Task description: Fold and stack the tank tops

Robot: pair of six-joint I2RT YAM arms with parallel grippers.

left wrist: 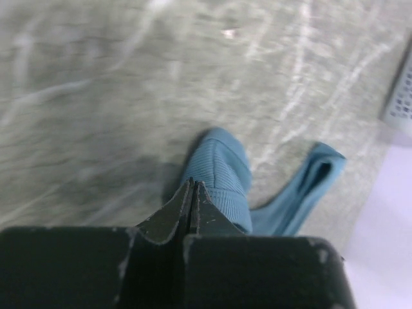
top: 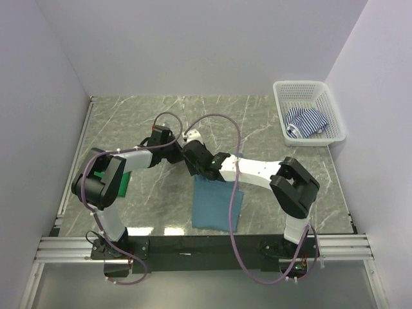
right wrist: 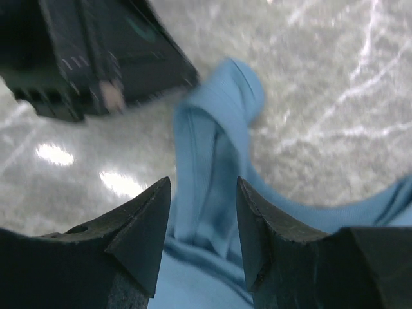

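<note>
Top view: dusty teal-blue soft fabric tank top [top: 217, 205] flat on grey marbled desk [top: 257, 122], front centre. Navy-and-white striped top [top: 308, 121] in white plastic mesh basket [top: 308, 84]. Bright green top [top: 127, 187] under left arm.

Left wrist: left end effector [left wrist: 192, 187] clenched, tips at ribbed teal strap [left wrist: 222, 174]; pinch unclear.

Right wrist: right end effector [right wrist: 203, 187] released, astride strap. Fabric likely limp, light; grip at strap or hem.

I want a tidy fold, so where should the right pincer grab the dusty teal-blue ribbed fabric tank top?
Probably best to pinch the shoulder strap of the dusty teal-blue ribbed fabric tank top, coming down from above. The strap runs as a narrow doubled band in line with the gap of the open right pincer, and it looks slim enough to close across.
</note>
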